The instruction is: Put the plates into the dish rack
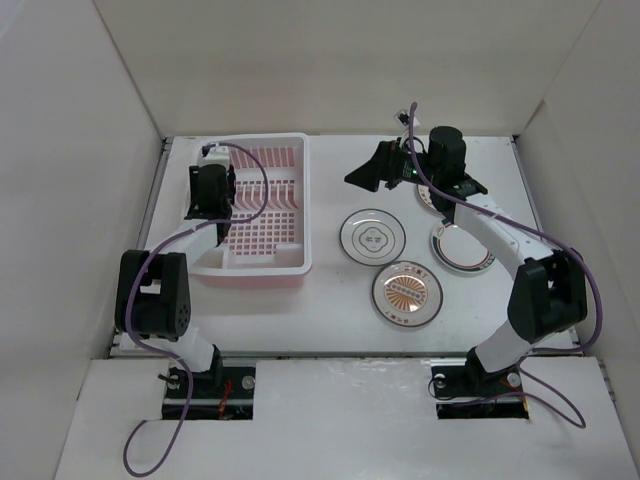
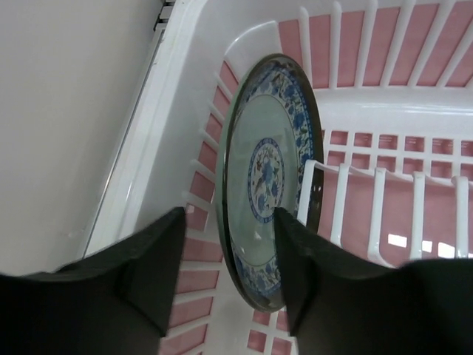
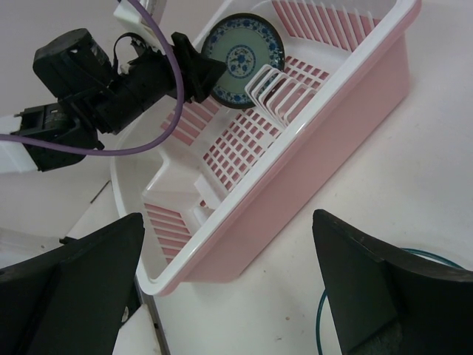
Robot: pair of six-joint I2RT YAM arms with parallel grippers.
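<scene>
Left end effector [image 1: 210, 165] over dish rack [image 1: 252, 272]; orange plate [image 1: 407, 295] on table [image 1: 330, 322].

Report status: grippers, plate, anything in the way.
Left gripper open, straddling blue-patterned plate upright in dish rack. Right gripper open, empty. Orange sunburst plate, others on table. Nothing blocking.

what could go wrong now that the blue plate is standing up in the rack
1. The blue plate stands on edge at the end of the dish rack, apparently propped only by the first of the tines; it may tip or roll.
2. The left tool straddles the plate with jaws part open; a crooked retreat could snag its rim.
</scene>
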